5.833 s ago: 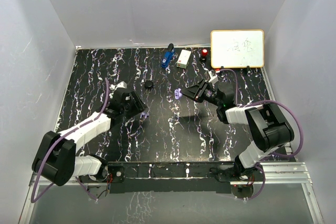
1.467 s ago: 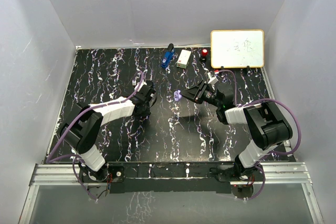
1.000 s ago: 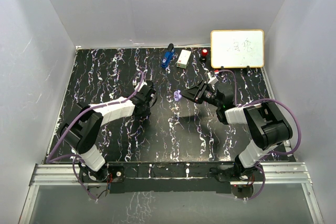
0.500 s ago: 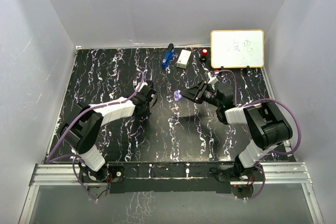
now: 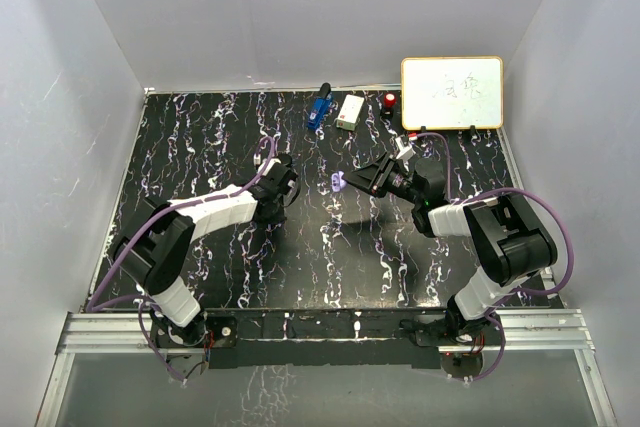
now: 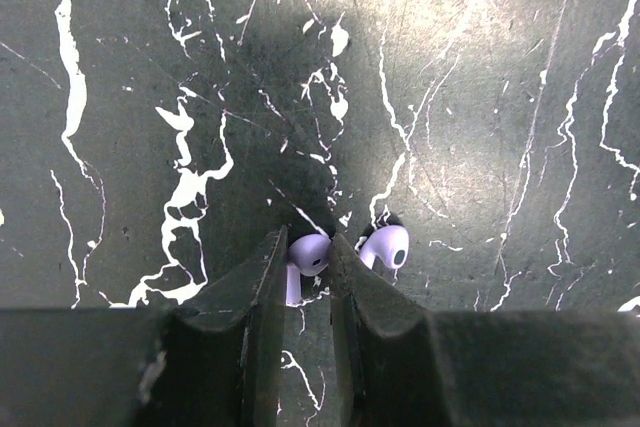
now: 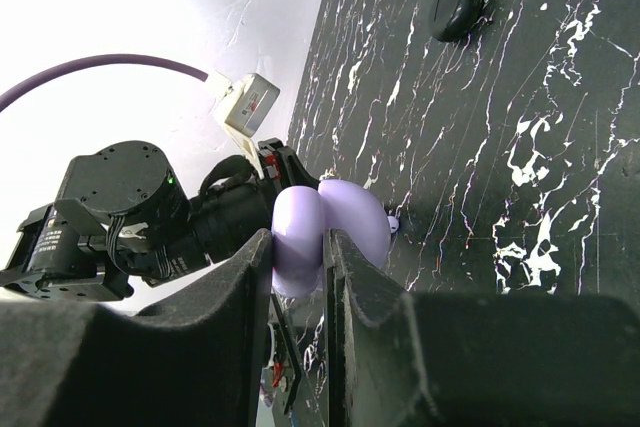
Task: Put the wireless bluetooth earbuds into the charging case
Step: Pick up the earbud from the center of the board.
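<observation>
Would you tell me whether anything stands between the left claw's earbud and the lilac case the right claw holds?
Yes: the second lilac earbud lies between the left claw, shut on a lilac earbud, and the lilac case in the right claw.

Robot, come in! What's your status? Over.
Left gripper shut on one lilac earbud, down at the table. Right gripper shut on the lilac case, held up. Second lilac earbud right beside the first.

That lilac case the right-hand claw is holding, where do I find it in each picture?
Top external: lilac case mid-table, at the right gripper's tip.
Right wrist: centre of frame, pinched in that gripper.
Left wrist: not in it.
Shared landmark: the black white-veined table.
</observation>
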{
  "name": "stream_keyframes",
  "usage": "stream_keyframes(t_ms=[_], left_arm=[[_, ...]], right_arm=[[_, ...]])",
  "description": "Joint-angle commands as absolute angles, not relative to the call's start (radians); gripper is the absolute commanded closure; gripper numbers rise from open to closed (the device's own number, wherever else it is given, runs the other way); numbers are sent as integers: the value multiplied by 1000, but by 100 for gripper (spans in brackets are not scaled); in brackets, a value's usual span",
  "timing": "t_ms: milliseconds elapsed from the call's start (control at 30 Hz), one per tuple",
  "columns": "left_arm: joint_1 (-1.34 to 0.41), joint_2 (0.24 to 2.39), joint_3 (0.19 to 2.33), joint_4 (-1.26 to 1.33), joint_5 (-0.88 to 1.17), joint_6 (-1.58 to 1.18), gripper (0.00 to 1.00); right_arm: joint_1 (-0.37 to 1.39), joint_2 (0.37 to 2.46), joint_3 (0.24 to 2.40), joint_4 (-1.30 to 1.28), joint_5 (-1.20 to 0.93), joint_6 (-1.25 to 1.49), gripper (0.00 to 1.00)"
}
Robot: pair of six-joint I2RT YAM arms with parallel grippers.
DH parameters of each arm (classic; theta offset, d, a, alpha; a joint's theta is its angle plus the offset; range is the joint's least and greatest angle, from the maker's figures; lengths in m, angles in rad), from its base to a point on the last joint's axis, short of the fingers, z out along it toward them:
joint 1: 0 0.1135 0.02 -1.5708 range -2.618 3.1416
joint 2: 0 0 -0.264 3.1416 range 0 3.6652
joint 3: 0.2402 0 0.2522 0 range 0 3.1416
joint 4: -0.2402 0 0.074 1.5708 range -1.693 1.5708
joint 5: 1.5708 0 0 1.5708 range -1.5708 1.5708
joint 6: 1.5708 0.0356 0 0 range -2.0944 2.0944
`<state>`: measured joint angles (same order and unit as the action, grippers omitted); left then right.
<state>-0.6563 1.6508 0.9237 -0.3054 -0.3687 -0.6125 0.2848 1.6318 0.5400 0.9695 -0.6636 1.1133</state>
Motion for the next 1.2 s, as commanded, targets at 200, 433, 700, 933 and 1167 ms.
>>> stream_keyframes(t_ms=[200,433,700,933,1167], left_arm=[[-661,1593,958,-360,-397,-600,90],[-661,1596,944,-358,-393,-604,74],[-661,1593,934,-359,-393,-611,69],[-661,1589,921,-358,-382,-610,69],[-661,1589,909,-353,-369,-608,69]], right_arm=[[279,1631,551,1028,-678,1118,100],[279,1633,548,1028,-676,1115,100],[278,1634,543,1029,-677,1115,100],[279,1633,537,1032,-676,1115,100],[279,1633,534,1038,-676,1117,100]])
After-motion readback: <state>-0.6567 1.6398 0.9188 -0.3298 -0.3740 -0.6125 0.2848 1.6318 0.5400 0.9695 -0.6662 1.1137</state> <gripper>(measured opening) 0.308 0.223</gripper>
